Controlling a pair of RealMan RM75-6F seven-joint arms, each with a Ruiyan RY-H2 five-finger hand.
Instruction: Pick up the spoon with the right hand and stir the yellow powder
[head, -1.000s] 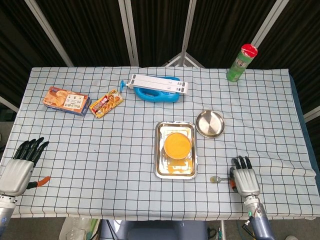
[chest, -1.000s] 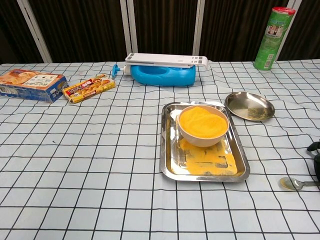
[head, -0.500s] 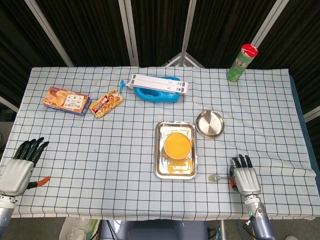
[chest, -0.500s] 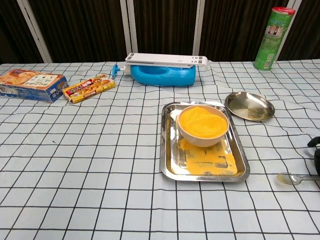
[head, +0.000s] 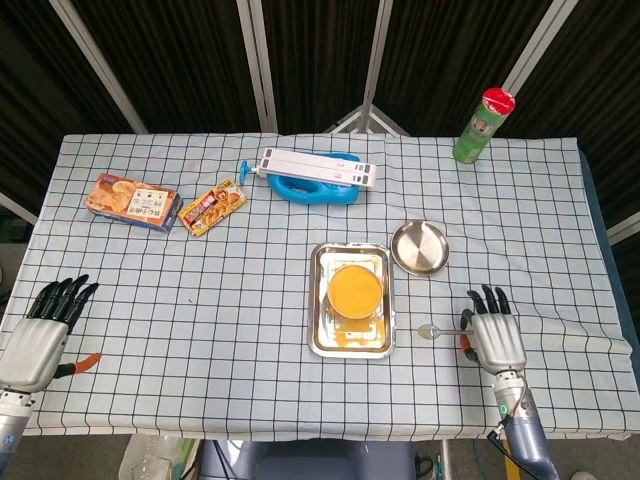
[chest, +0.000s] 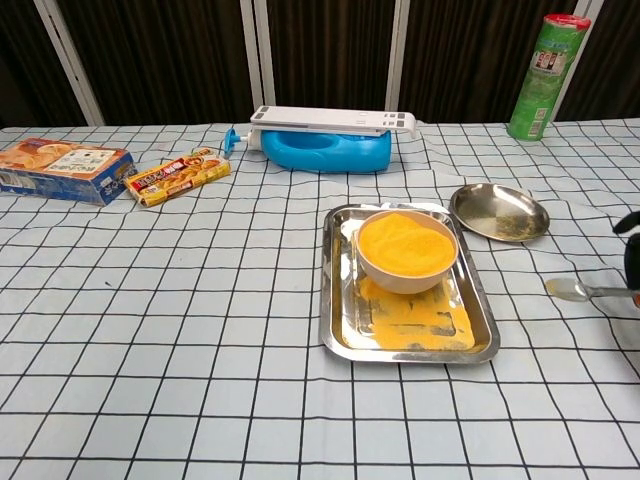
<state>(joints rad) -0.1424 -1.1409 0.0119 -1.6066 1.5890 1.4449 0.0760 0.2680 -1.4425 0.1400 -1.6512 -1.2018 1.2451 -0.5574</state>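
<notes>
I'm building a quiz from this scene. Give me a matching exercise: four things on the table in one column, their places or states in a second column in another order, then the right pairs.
Things:
1. spoon
2. bowl of yellow powder
3. round steel plate
4. green can

Places or states:
A. standing at the far right corner of the table
B. sitting in the steel tray
C. held by the right hand, bowl end pointing toward the tray
D. just beyond the tray's far right corner

Pairs: 1-C, 2-B, 3-D, 4-A
</notes>
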